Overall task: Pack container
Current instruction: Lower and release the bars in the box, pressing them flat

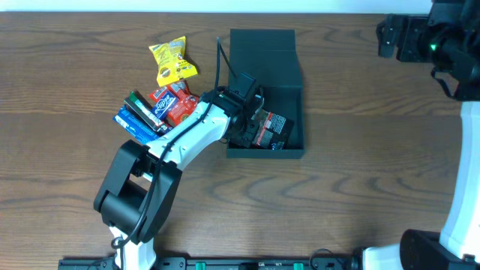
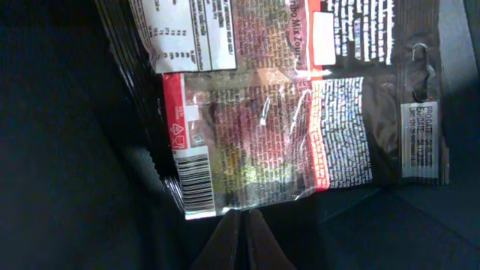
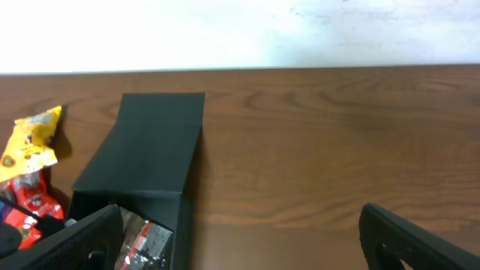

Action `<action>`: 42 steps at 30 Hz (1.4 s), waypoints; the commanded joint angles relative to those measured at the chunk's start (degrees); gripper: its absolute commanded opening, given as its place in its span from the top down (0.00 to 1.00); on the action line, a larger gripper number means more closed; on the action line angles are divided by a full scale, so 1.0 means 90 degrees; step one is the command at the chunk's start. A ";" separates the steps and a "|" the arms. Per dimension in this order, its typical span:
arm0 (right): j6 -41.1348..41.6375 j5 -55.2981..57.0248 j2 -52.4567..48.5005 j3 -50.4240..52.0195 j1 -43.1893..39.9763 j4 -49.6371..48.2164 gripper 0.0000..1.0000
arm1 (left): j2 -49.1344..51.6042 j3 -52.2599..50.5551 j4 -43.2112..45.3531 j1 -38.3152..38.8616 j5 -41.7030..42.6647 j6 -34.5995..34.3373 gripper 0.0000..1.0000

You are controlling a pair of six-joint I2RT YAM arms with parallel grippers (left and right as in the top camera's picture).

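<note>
Box (image 1: pixel 283 96): one, set on the table (image 1: pixel 360 187) at mid-back, flap lid (image 1: pixel 262 51) laid open flat toward the far edge.

Packets inside the box: one is seen, a dark packet (image 1: pixel 274 129) with red bands and white print, lying in the near half. More may be hidden under the left arm; this cannot be told.

Packets outside, in one pile just left of the box:
- one yellow packet (image 1: pixel 171 61), at the far end
- two red packets (image 1: pixel 174 105), counted with some doubt
- two blue packets (image 1: pixel 133 124)
- one dark green packet (image 1: pixel 137 103)

The pile is overlapped, and its near side is partly covered by the left arm, so the total is not firm.

Left claw (image 2: pixel 242 221): lowered into the box. In the left wrist view its fingers (image 2: pixel 225 244) are seen drawn together right at the dark packet's lower edge. Whether that edge is pinched cannot be told. The view is dim and the packet is cut off at the top.

Right claw (image 3: pixel 240 225): held at the far right, well apart from the box, with its fingers (image 3: pixel 75 240) spread wide and nothing between them. In the right wrist view both fingers are cropped by the bottom edge.
</note>
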State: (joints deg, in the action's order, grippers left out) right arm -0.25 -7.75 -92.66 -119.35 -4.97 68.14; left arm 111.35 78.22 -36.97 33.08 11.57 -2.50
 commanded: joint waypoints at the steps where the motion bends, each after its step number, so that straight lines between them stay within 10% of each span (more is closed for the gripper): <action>1: -0.0248 -0.0024 -0.0078 0.0109 -0.0070 0.0024 0.01 | 0.0053 0.0508 0.0036 -0.0053 -0.0070 0.0119 0.94; 42: -0.0318 -0.0027 -0.0209 0.0112 -0.0070 -0.0073 0.01 | 0.0889 0.0520 0.0347 0.0039 -0.0466 -0.0600 0.94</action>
State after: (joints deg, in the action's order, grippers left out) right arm -2.17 -7.75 -94.13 -118.76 -4.97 67.83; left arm 117.99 82.32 -32.25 33.43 5.89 -7.51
